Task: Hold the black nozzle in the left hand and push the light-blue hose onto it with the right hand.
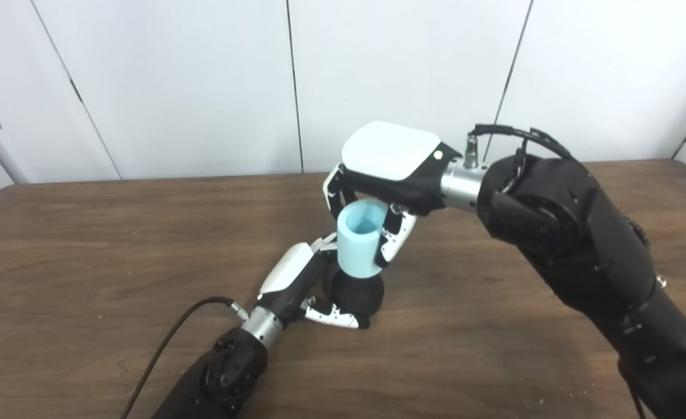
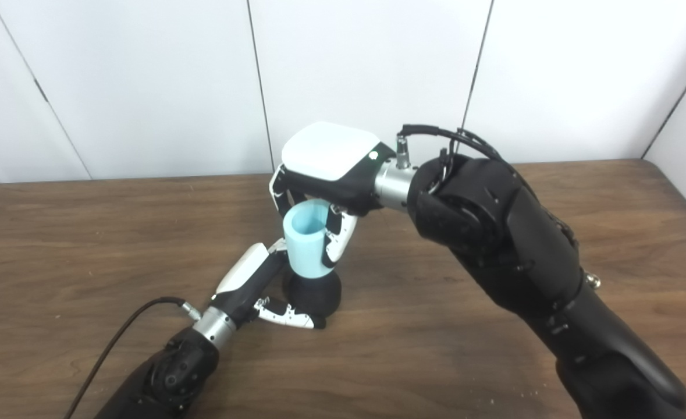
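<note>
The right hand (image 2: 325,174) reaches in from above, its fingers (image 2: 338,241) wrapped around the upright light-blue hose (image 2: 306,244). Just below those fingers the hose's lower end sits on the black nozzle (image 2: 313,297), which the left hand (image 2: 255,285) clasps on the wooden desk (image 2: 86,244).

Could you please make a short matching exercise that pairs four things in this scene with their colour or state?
Things:
1. hose
2. nozzle
3. left robot hand
4. right robot hand

States:
A. black, standing on the table under the tube
B. closed around the light-blue tube from above
C. light blue, upright, open end up
D. low by the table, wrapped around the black base

Pairs: 1-C, 2-A, 3-D, 4-B
</note>
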You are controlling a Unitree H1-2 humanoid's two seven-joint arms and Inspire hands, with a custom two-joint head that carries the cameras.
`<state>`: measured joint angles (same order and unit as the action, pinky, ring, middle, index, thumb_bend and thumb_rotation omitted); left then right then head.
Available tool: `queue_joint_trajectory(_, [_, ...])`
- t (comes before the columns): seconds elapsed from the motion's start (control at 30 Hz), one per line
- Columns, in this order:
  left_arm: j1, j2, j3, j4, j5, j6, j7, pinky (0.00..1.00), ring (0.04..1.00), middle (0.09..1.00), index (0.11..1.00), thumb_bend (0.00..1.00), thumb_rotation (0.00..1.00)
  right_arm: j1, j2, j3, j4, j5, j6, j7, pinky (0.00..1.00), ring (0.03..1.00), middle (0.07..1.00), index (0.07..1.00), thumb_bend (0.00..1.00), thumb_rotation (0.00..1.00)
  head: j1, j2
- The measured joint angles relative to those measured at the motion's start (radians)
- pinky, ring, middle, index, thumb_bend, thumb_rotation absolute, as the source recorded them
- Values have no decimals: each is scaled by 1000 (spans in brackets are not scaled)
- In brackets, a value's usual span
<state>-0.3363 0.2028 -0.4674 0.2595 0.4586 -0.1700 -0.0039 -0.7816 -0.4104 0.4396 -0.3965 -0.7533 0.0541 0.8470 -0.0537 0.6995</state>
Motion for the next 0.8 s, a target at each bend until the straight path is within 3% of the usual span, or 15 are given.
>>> queue_joint_trajectory(0.2, [2,-2,0,-3,0,2,-1,1000,964,812,483,503,84,41,-7,-11,0,-5,-103,-67,92,147,469,481,533,0,2,0])
queue_joint_trajectory(0.33, [3,-2,0,-3,0,2,-1,1000,964,812,483,503,84,58,-10,-18,4,-7,-136,-100,92,156,469,478,533,0,3,0])
queue_joint_trajectory(0.6, [7,-3,0,-9,0,17,-2,1000,964,812,483,503,84,61,-10,-21,17,-20,-143,-114,100,182,470,479,533,0,3,3])
queue_joint_trajectory(0.8, [8,-4,-1,-10,0,23,-2,1000,964,812,483,503,84,72,-10,-25,19,-29,-142,-123,199,293,423,519,526,1,3,3])
